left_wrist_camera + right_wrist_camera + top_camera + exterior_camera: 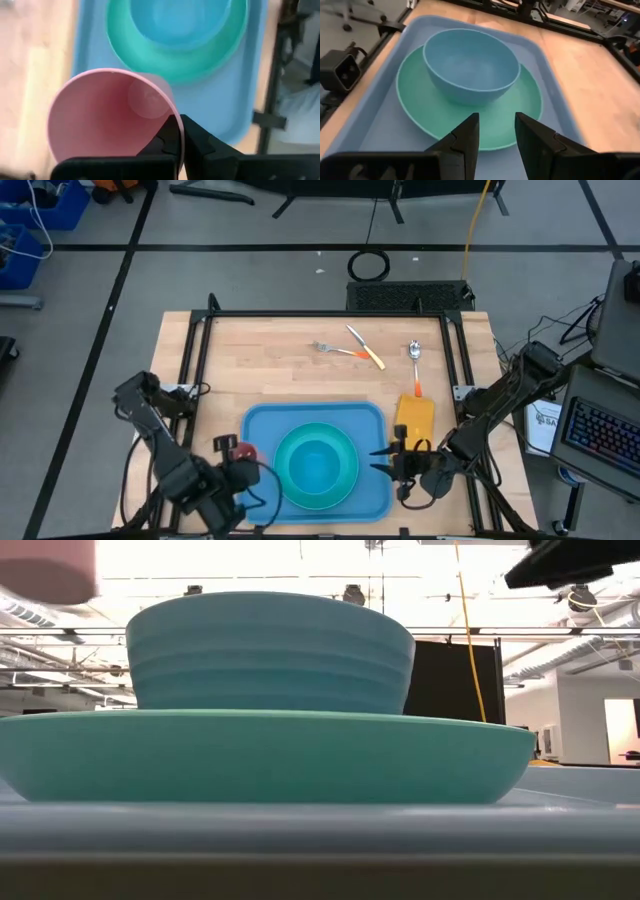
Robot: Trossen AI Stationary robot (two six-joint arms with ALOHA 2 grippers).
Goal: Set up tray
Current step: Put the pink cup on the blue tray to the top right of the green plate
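In the high view, the tray (pixel 262 430) lies on the wooden surface (pixel 270 360) at the near edge, between the two arms. A turquoise plate (pixel 345 476) with a blue bowl (pixel 316 463) on it already rests inside the tray. The left tool (pixel 236 452) is at the tray's left rim and holds a pink cup (pixel 244 451). The right tool (pixel 393 457) hovers at the tray's right rim, next to a yellow-orange napkin (pixel 415 415) that lies just beside the tray. A fork (pixel 330 348), a knife (pixel 364 346) and a spoon (pixel 415 362) lie farther back on the surface, well apart from the tray. I judge the task is about half done: plate and bowl are placed, the cup is on its way, and napkin and cutlery are left.

The low view shows the bowl (pixel 270 650) on the plate (pixel 260 755) from the side, above the tray's rim (pixel 320 830), and a bit of the cup (pixel 48 568) high at one corner. So the cup is lifted in the air, which the high view does not tell.

The left wrist view shows the left tool (pixel 181 131) clenched on the wall of the cup (pixel 100 120), one finger inside and one outside. Only here the grip is clear.

The right wrist view shows the right tool (pixel 496 127) released, its fingers (pixel 535 137) apart and holding nothing, above the plate (pixel 425 115) and tray (pixel 380 75).
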